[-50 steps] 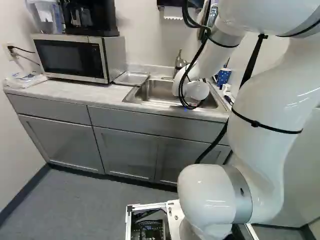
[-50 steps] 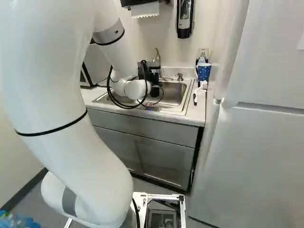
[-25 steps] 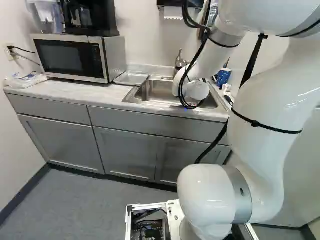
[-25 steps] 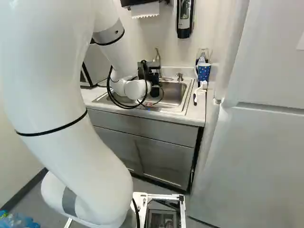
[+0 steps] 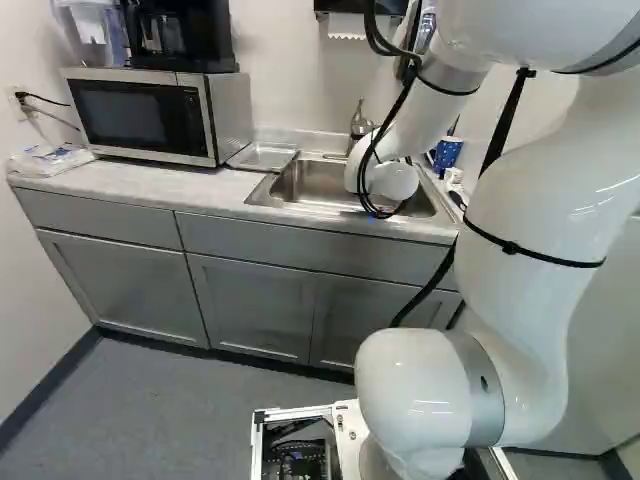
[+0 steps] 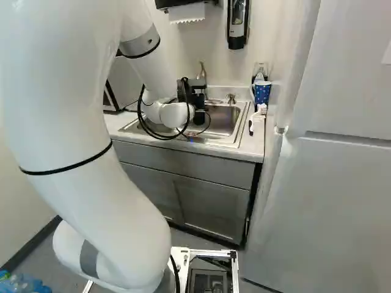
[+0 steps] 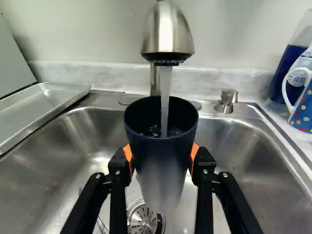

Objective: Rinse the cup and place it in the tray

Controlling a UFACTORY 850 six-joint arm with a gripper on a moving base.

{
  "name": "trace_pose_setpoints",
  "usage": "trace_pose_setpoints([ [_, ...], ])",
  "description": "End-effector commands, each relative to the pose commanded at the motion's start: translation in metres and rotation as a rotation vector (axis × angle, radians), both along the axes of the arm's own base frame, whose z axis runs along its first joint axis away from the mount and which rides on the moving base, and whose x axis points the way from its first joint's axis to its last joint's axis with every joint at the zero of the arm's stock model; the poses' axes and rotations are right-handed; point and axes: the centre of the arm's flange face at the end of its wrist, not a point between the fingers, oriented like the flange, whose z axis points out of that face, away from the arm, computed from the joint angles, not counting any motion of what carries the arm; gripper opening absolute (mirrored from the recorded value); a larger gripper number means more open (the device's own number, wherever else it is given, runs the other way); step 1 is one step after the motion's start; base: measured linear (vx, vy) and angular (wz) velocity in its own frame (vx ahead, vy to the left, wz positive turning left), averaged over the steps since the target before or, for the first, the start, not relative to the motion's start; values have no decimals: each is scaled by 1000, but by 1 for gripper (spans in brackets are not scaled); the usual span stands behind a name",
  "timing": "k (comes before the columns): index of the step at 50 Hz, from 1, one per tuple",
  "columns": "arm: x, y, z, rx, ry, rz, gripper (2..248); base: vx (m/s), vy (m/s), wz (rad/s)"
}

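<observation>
In the right base view my gripper (image 6: 198, 105) shows as a dark shape over the sink (image 6: 227, 125). The wrist view has the gripper (image 7: 162, 158) shut on a dark blue cup (image 7: 163, 161), an orange pad on either side. The cup stands upright, mouth up, under the faucet (image 7: 167, 34). A stream of water (image 7: 166, 97) runs into it, and water churns inside. Behind the cup's lower part lies the sink drain (image 7: 142, 219). A metal tray (image 7: 41, 105) rests on the counter beside the sink.
A polka-dot mug (image 7: 303, 109) and a blue bottle (image 7: 287, 63) stand on the counter past the sink's other side, near a soap pump (image 7: 226, 101). In the right base view a brush (image 6: 258, 115) lies by the mug. The microwave (image 5: 150, 115) stands beyond the tray.
</observation>
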Motion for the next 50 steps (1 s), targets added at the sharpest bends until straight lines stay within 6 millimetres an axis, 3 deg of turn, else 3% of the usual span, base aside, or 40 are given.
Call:
trace_pose_setpoints([
  [50, 0, 0, 0, 0, 0, 0, 125, 0, 0, 0],
])
